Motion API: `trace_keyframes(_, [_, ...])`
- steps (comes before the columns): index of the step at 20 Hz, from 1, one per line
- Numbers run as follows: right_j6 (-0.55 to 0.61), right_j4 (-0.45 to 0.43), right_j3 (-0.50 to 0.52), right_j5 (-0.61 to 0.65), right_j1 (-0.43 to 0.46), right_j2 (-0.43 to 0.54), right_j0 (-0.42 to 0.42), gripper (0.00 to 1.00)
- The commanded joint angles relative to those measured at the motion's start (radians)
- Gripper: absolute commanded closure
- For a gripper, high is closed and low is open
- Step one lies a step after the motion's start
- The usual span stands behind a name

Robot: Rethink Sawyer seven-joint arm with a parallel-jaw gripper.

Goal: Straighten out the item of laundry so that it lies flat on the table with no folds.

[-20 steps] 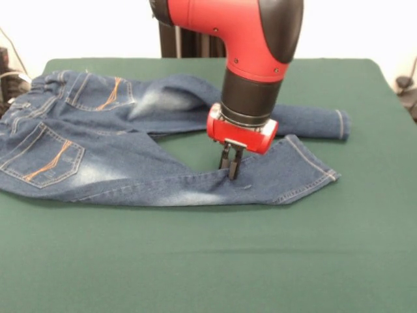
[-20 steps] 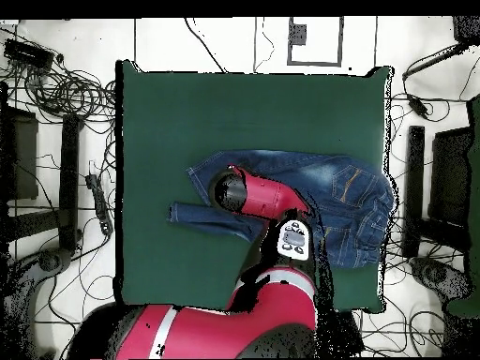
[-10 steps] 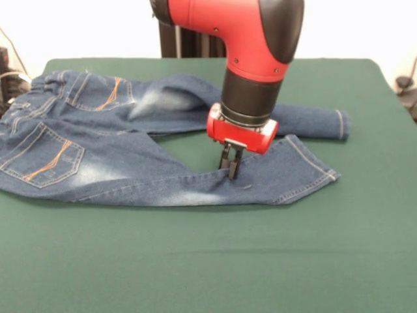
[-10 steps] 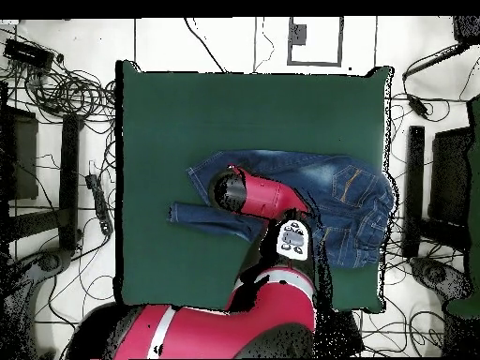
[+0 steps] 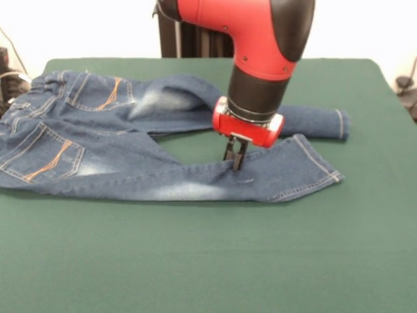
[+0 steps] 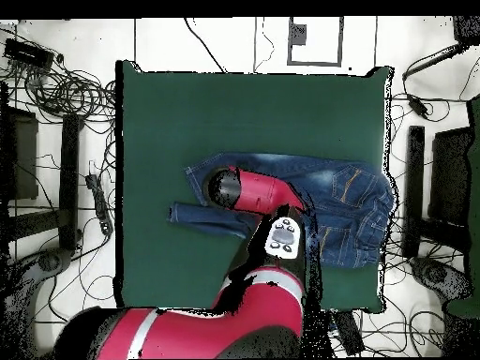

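Observation:
The item of laundry, a small pair of blue jeans [image 5: 98,140] [image 6: 352,202], lies back-side up on the green table [image 5: 208,261] [image 6: 244,112], waistband at the front view's left and both legs running right. My gripper [image 5: 235,163] reaches straight down onto the nearer leg. Its fingers [image 5: 238,155] are shut on a pinch of denim at that leg's upper edge, which is pulled slightly up. The farther leg [image 5: 313,122] lies flat behind the arm. In the overhead view the arm [image 6: 253,192] covers the gripper and the grip point.
Cables and dark equipment [image 6: 56,94] surround the table in the overhead view. The waistband [image 5: 13,98] sits close to the table's left edge in the front view. Bare green cloth spreads in front of the jeans.
The gripper, still shut on the denim, has shifted slightly right and back, dragging the near leg with it. That leg now lies straighter and its hem has moved right.

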Motion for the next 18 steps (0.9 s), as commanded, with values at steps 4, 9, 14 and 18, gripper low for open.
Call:
trace_keyframes(4, [0.173,0.004,-0.173,0.481,0.053,-0.028,0.092,1.00])
trace_keyframes(9, [0.177,-0.011,-0.200,0.587,0.062,-0.035,0.106,1.00])
trace_keyframes(14, [0.132,-0.028,-0.238,0.651,0.098,-0.015,0.101,1.00])
trace_keyframes(18, [0.129,-0.030,-0.243,0.618,0.107,-0.008,0.110,1.00])
